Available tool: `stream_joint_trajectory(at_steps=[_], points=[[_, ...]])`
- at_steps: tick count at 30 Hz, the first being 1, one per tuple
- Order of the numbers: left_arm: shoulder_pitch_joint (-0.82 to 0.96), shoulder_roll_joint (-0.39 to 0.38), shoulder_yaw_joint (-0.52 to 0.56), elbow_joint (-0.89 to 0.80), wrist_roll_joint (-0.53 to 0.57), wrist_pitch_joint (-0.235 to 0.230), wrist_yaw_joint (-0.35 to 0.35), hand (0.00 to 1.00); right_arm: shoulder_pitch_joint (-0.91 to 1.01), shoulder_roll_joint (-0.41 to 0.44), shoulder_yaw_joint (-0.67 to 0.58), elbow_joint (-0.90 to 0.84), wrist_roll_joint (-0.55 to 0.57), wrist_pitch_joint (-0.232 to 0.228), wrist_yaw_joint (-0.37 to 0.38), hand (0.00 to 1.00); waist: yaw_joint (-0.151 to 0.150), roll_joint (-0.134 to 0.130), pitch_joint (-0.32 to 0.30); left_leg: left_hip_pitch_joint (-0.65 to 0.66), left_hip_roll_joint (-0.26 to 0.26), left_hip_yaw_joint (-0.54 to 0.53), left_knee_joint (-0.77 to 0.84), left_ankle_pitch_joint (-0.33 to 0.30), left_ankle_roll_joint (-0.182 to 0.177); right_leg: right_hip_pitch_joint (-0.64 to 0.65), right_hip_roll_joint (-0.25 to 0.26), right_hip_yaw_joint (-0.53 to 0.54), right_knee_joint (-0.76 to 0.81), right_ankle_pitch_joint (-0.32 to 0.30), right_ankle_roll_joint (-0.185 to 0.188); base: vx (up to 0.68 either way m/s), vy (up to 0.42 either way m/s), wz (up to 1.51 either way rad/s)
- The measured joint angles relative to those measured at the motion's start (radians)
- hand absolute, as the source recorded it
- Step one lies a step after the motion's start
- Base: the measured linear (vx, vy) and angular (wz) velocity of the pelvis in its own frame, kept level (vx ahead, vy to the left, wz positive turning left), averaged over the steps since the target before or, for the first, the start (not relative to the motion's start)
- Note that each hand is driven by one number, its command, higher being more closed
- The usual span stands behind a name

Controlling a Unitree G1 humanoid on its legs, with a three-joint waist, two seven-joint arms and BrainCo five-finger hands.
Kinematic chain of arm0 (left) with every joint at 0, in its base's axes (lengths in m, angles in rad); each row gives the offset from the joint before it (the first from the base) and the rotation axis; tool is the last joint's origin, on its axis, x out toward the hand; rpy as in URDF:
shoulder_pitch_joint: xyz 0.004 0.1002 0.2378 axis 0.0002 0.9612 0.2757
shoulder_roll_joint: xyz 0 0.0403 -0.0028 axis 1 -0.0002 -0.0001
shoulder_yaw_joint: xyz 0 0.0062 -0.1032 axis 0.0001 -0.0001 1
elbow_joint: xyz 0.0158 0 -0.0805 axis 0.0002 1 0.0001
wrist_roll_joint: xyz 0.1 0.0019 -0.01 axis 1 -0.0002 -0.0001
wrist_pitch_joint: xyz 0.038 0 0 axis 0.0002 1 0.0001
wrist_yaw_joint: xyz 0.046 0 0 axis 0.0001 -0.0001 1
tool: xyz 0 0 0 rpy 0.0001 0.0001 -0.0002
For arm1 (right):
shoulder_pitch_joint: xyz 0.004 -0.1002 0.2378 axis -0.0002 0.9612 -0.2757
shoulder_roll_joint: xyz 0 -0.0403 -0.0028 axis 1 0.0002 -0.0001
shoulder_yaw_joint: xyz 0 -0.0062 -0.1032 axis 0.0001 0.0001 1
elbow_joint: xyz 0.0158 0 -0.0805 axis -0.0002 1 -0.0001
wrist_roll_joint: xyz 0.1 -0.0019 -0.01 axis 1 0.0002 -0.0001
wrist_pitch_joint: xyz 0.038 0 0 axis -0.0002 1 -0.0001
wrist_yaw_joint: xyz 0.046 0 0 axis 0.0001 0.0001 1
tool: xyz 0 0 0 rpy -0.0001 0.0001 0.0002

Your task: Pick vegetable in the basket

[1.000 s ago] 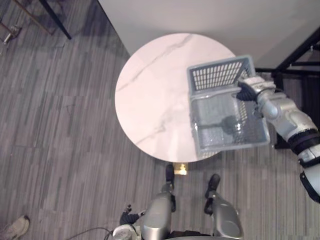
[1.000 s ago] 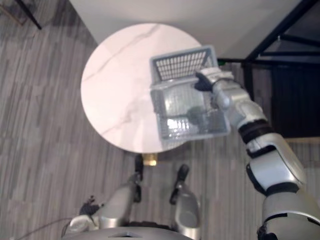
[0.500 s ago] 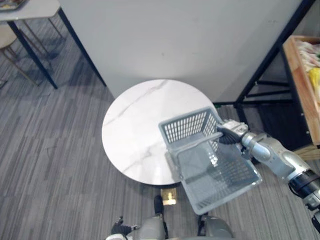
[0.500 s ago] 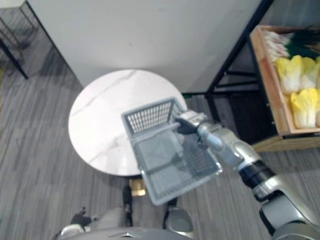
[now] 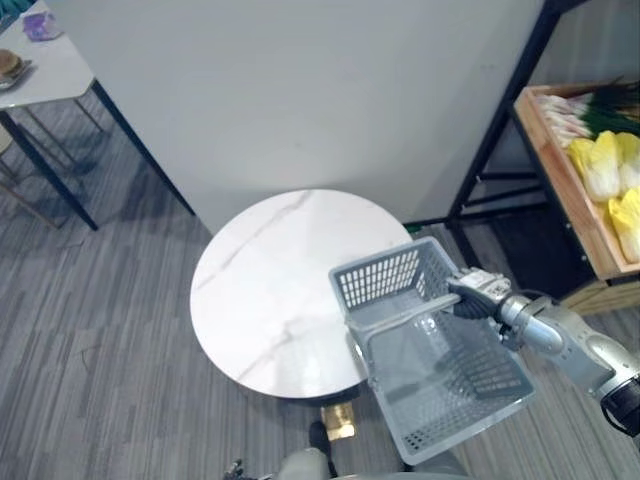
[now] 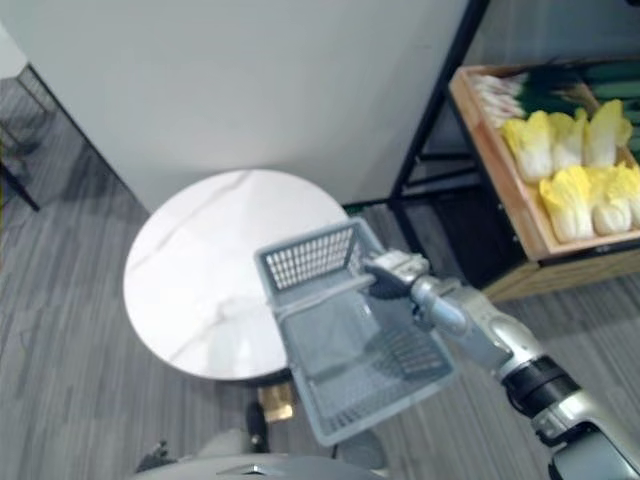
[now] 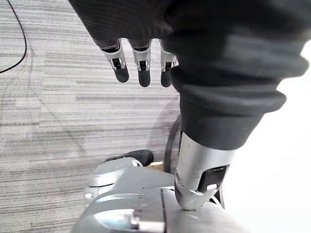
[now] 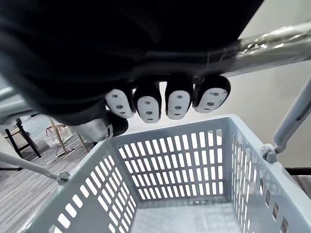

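- Basket first: a grey plastic basket (image 5: 385, 280) with slatted walls hangs tilted from the right hand (image 5: 478, 297). Its far end is over the near right edge of the counter and its near end is out over the floor.
- A round white counter (image 5: 265, 285) with faint marble veins stands in front of a plain white wall panel (image 5: 300, 90). Whether the basket's far corner rests on the counter or hangs just above it I cannot tell from the head views.
- The right hand is closed round the basket's shiny bar handle (image 8: 277, 42). In the right wrist view its white-tipped fingers (image 8: 148, 103) curl over the bar in a row, with the basket's grey slatted wall below them.
- The left hand (image 7: 143, 65) shows in its own wrist view, hanging low over the grey wood-plank floor (image 7: 53, 111). Its fingers are straight and relaxed, with nothing in them.
- The vegetables lie in a shallow wooden crate (image 6: 497, 185) off to the robot's right, well apart from the basket and higher up in the head views.
- In the crate are several yellow-green leafy cabbages (image 6: 568, 192) set close together. Beyond them lies a bundle of long vegetables with pale stems and dark green tops (image 6: 515, 95), possibly spring onions.
- A small white side table on dark legs (image 5: 50, 70) stands far off to the left.
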State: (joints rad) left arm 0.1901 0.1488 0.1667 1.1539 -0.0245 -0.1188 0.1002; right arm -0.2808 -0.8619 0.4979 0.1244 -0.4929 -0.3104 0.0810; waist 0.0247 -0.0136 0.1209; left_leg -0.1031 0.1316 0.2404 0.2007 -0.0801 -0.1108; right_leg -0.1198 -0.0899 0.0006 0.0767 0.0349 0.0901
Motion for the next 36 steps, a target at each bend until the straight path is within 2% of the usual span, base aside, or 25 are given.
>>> stream_joint_trajectory(at_steps=[1,3,4,6,8,9,10,11,12,13,14,16,17,18,21,22,23,24,25,26,28,30,32,34,36], points=[[0.006,-0.014,0.02,-0.001,-0.003,-0.001,-0.001,0.0,-0.007,-0.002,0.0,-0.002,-0.009,-0.001,-0.005,1.0,0.019,-0.001,0.001,-0.013,-0.006,-0.16,0.056,-0.027,-0.027,-0.016,0.014,0.046,0.039,-0.016,-0.002,-0.03,-0.038,-0.87],[0.015,-0.037,0.039,0.0,-0.012,0.004,0.002,0.0,-0.01,-0.005,-0.006,-0.005,-0.009,-0.001,-0.009,1.0,0.013,0.005,0.005,-0.013,-0.006,-0.289,0.088,-0.088,-0.047,-0.036,0.04,0.079,0.073,-0.043,0.004,-0.07,0.022,-0.8],[0.013,-0.031,0.041,-0.001,-0.013,0.011,0.002,0.0,-0.004,0.001,-0.014,-0.005,-0.012,0.001,-0.009,1.0,0.005,0.012,0.006,-0.004,-0.007,-0.296,0.101,-0.122,-0.044,-0.045,0.047,0.111,0.1,-0.056,0.01,-0.08,0.094,-0.6],[0.01,-0.017,0.04,-0.003,-0.013,0.013,-0.001,0.0,0.046,-0.001,-0.048,-0.028,-0.019,0.001,-0.009,1.0,-0.004,-0.013,0.013,0.014,-0.018,-0.244,0.101,-0.131,-0.033,-0.053,0.039,0.161,0.093,-0.05,0.021,-0.08,0.136,-0.69],[0.006,-0.014,0.039,-0.006,-0.011,0.014,0.003,0.0,0.114,-0.002,-0.113,-0.072,-0.02,0.001,-0.01,1.0,-0.022,-0.037,0.019,-0.005,-0.034,-0.195,0.135,-0.145,-0.009,-0.067,0.027,0.218,0.061,-0.026,0.057,-0.08,0.187,-0.87],[0.012,-0.002,0.031,-0.012,0.001,0.014,0.003,0.0,0.131,0.002,-0.141,-0.091,-0.02,0.004,-0.013,1.0,-0.032,-0.04,0.02,-0.04,-0.045,-0.128,0.172,-0.162,0.02,-0.099,0.015,0.277,0.03,0.004,0.053,-0.1,0.248,-0.99],[0.007,0.004,0.022,-0.012,0.006,0.014,0.002,0.0,0.131,0.002,-0.144,-0.095,-0.02,0.009,-0.016,1.0,-0.041,-0.046,0.022,-0.061,-0.046,-0.106,0.189,-0.169,0.032,-0.112,0.008,0.282,0.008,0.007,0.026,-0.13,0.304,-1.3],[-0.021,0.014,-0.013,-0.01,0.015,0.016,0.002,0.0,0.138,0.009,-0.145,-0.096,-0.031,0.03,-0.023,1.0,-0.057,-0.01,0.025,-0.084,-0.024,-0.054,0.174,-0.154,0.071,-0.123,-0.009,0.206,-0.061,-0.083,-0.136,-0.12,0.226,-0.95],[-0.039,0.006,-0.022,-0.008,0.027,0.014,0.002,0.0,0.142,0.01,-0.142,-0.096,-0.044,0.036,-0.027,1.0,-0.055,0.004,0.032,-0.082,-0.001,-0.016,0.149,-0.14,0.093,-0.141,-0.008,0.142,-0.036,-0.075,-0.128,-0.14,0.182,-1.36],[-0.058,0.013,-0.023,-0.004,0.041,0.01,0.003,0.0,0.142,0.021,-0.127,-0.095,-0.059,0.041,-0.028,1.0,-0.043,0.005,0.036,-0.069,0.018,0.053,0.099,-0.109,0.1,-0.194,-0.017,0.021,0.111,-0.049,-0.111,-0.11,0.128,-1.15],[-0.065,0.015,-0.024,-0.001,0.046,0.009,0.002,0.0,0.143,0.025,-0.123,-0.095,-0.06,0.04,-0.028,1.0,-0.041,0.002,0.04,-0.05,0.02,0.081,0.074,-0.096,0.104,-0.194,-0.026,-0.027,0.18,-0.052,-0.114,-0.12,0.214,-1.44],[-0.06,0.029,-0.056,0.0,0.049,0.015,0.003,0.0,0.136,0.045,-0.128,-0.095,-0.057,0.034,-0.035,1.0,-0.04,-0.008,0.038,0.028,0.024,0.196,0.011,-0.074,0.114,-0.093,-0.076,-0.149,0.34,-0.066,-0.122,-0.07,0.168,-1.52],[-0.058,0.041,-0.08,0.0,0.05,0.016,0.002,0.0,0.114,0.066,-0.128,-0.09,-0.057,0.028,-0.042,1.0,-0.037,-0.013,0.035,0.04,0.036,0.26,0.011,-0.074,0.114,-0.054,-0.1,-0.177,0.388,-0.103,-0.11,-0.07,0.048,-1.52],[-0.06,0.046,-0.088,0.0,0.053,0.016,0.001,0.0,0.101,0.078,-0.128,-0.085,-0.057,0.022,-0.045,1.0,-0.035,-0.014,0.035,0.043,0.044,0.293,0.011,-0.074,0.114,-0.047,-0.113,-0.191,0.41,-0.108,-0.113,-0.09,0.019,-1.51],[-0.065,0.06,-0.09,0.001,0.084,0.019,0.002,0.0,0.084,0.098,-0.126,-0.079,-0.057,0.012,-0.05,1.0,-0.022,-0.017,0.032,0.043,0.096,0.444,0.032,-0.072,0.11,-0.024,-0.197,-0.23,0.476,-0.103,-0.12,-0.13,-0.067,-1.41],[-0.065,0.064,-0.09,0.001,0.085,0.019,0.002,0.0,0.086,0.1,-0.125,-0.079,-0.057,0.012,-0.05,1.0,-0.021,-0.02,0.031,0.043,0.105,0.468,0.037,-0.069,0.105,-0.017,-0.214,-0.23,0.471,-0.093,-0.11,-0.13,-0.168,-1.42],[-0.068,0.076,-0.093,0.004,0.086,0.019,0.0,0.0,0.087,0.112,-0.126,-0.079,-0.058,0.014,-0.05,1.0,-0.021,-0.026,0.027,0.037,0.129,0.515,0.045,-0.054,0.083,-0.014,-0.21,-0.216,0.409,-0.071,-0.094,-0.14,-0.215,-1.17],[-0.075,0.079,-0.097,0.014,0.087,0.02,0.001,0.0,0.091,0.116,-0.127,-0.077,-0.06,0.018,-0.05,1.0,-0.023,-0.012,0.019,0.036,0.136,0.523,0.024,-0.032,0.069,-0.018,-0.179,-0.225,0.363,-0.068,-0.09,-0.13,-0.224,-1.33],[-0.077,0.078,-0.113,0.036,0.088,0.023,0.002,0.0,0.112,0.117,-0.131,-0.078,-0.064,0.02,-0.05,1.0,-0.024,-0.005,-0.004,0.038,0.141,0.525,-0.04,0.011,0.064,0.0,-0.137,-0.21,0.257,-0.06,-0.077,-0.13,-0.314,-1.21],[-0.078,0.078,-0.135,0.039,0.088,0.023,0.003,0.0,0.128,0.116,-0.142,-0.078,-0.083,0.024,-0.052,1.0,-0.024,-0.002,-0.023,0.045,0.146,0.552,-0.086,0.053,0.04,0.016,-0.11,-0.205,0.144,-0.049,-0.055,-0.09,-0.274,-1.14],[-0.09,0.087,-0.152,0.04,0.088,0.024,0.003,0.0,0.131,0.116,-0.149,-0.079,-0.099,0.032,-0.052,1.0,-0.025,-0.004,-0.024,0.058,0.161,0.609,-0.102,0.079,0.023,0.041,-0.082,-0.201,0.013,-0.018,-0.002,-0.12,-0.274,-1.05],[-0.102,0.09,-0.163,0.041,0.089,0.03,0.005,0.0,0.147,0.115,-0.161,-0.08,-0.113,0.046,-0.053,1.0,-0.03,-0.008,-0.025,0.078,0.163,0.651,-0.099,0.088,0.014,0.081,-0.067,-0.196,-0.09,-0.005,0.017,-0.14,-0.237,-0.72],[-0.105,0.085,-0.162,0.043,0.089,0.035,0.011,0.0,0.177,0.116,-0.169,-0.081,-0.125,0.047,-0.054,1.0,-0.042,0.005,-0.031,0.091,0.195,0.667,-0.074,0.097,0.008,0.113,-0.04,-0.175,-0.162,0.011,0.04,-0.14,-0.234,-0.45],[-0.099,0.086,-0.16,0.039,0.092,0.035,0.015,0.0,0.207,0.118,-0.169,-0.081,-0.125,0.045,-0.054,1.0,-0.048,0.015,-0.032,0.098,0.234,0.65,-0.044,0.107,-0.004,0.119,-0.012,-0.159,-0.161,0.014,0.035,-0.11,-0.21,-0.35],[-0.086,0.089,-0.154,0.031,0.099,0.033,0.026,0.0,0.237,0.12,-0.169,-0.081,-0.125,0.044,-0.054,1.0,-0.048,0.016,-0.031,0.109,0.264,0.586,0.017,0.113,0.003,0.14,0.006,-0.124,-0.161,0.009,0.022,-0.08,-0.197,-0.44]])
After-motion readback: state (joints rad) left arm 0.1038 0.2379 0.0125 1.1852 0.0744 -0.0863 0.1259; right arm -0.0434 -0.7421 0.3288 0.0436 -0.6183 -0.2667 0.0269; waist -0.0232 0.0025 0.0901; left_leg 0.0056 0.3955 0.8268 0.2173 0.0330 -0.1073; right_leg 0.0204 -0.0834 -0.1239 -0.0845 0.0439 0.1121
